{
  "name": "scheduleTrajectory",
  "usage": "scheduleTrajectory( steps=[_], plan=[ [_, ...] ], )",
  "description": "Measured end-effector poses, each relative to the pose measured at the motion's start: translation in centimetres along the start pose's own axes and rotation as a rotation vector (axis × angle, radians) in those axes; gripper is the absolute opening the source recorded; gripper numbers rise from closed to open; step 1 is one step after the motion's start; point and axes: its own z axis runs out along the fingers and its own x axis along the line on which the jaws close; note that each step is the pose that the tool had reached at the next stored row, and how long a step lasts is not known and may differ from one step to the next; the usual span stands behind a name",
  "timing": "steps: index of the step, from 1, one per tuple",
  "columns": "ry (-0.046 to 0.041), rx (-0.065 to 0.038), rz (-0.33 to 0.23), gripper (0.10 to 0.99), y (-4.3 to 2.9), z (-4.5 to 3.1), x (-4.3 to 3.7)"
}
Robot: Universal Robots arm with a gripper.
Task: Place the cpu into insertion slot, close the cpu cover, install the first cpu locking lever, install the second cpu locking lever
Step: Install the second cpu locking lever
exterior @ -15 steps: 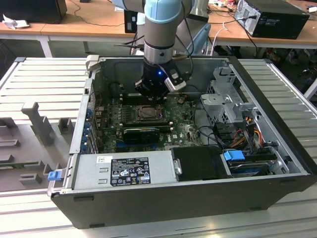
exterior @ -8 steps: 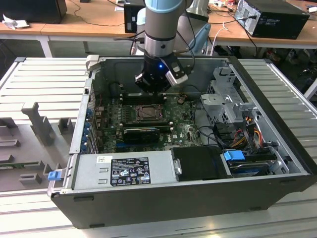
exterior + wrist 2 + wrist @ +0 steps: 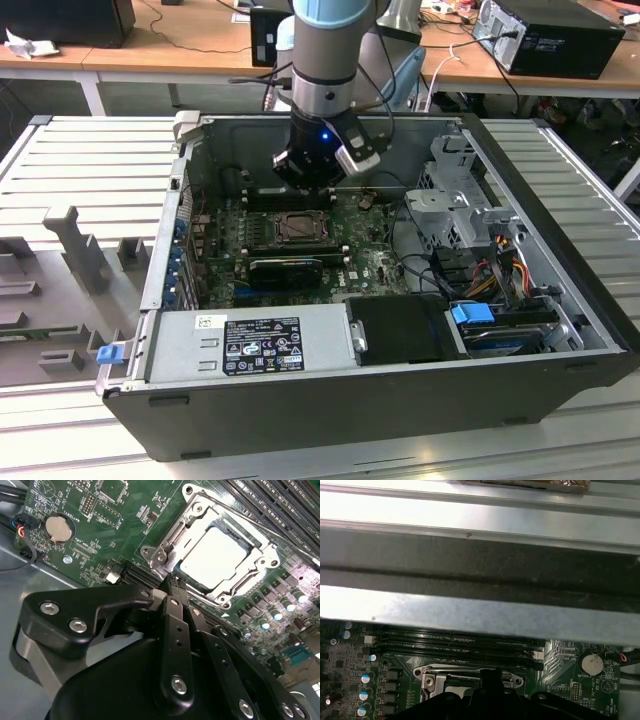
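Gripper (image 3: 176,582), fingers pressed together and empty, poised just beside the closed cpu cover (image 3: 197,517) in the upper right of the second wrist view, cpu (image 3: 212,552) seated beneath: risk judged that a skewed push slips off and scrapes the green board (image 3: 115,540).

We see a grey arm (image 3: 325,60) with a pale blue joint cap at upper centre of the exterior view and a small blue light. In the second wrist view, our gripper (image 3: 176,585) is matte black, studded with silver screws.
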Motion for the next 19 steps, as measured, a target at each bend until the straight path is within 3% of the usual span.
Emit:
scheduleTrajectory(
  steps=[19],
  plan=[
    [0.0002,0.001,0.0,0.106,-0.98,-0.06,0.04]
  ],
)
